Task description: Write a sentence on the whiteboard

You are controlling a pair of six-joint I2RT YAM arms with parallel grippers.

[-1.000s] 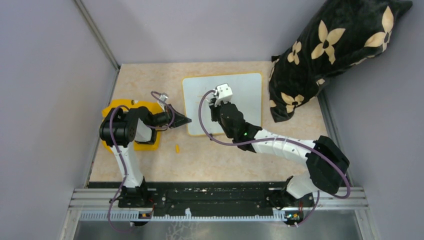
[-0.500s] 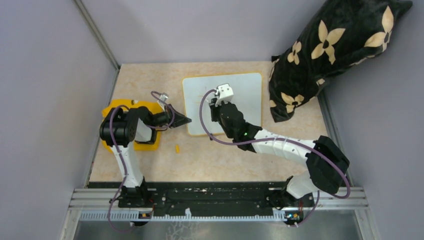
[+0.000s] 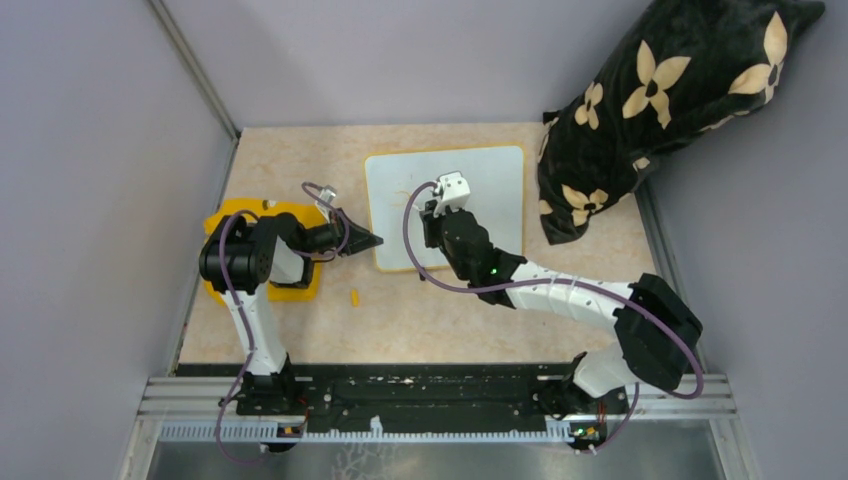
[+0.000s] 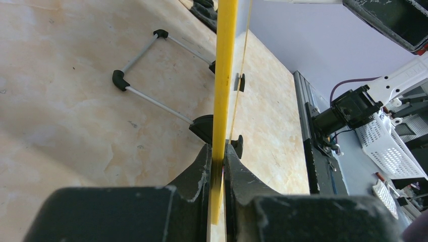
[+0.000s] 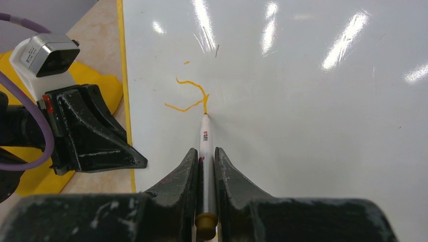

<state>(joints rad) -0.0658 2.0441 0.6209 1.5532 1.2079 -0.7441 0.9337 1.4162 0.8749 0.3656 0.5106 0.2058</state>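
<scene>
The right arm reaches diagonally across the whiteboard [image 3: 492, 195], which stands at the middle of the table [image 3: 450, 320]. The right gripper [image 5: 204, 151] is clenched on a white marker [image 5: 204, 133], whose tip touches the sentence [image 5: 191, 96], only a few orange strokes near the board's left edge. The left arm is folded above a yellow cloth [image 3: 292, 290], the left gripper [image 4: 218, 151] grasping the board's yellow left rim; a black flowered cushion [image 3: 660, 110] lies just beside the right edge.
</scene>
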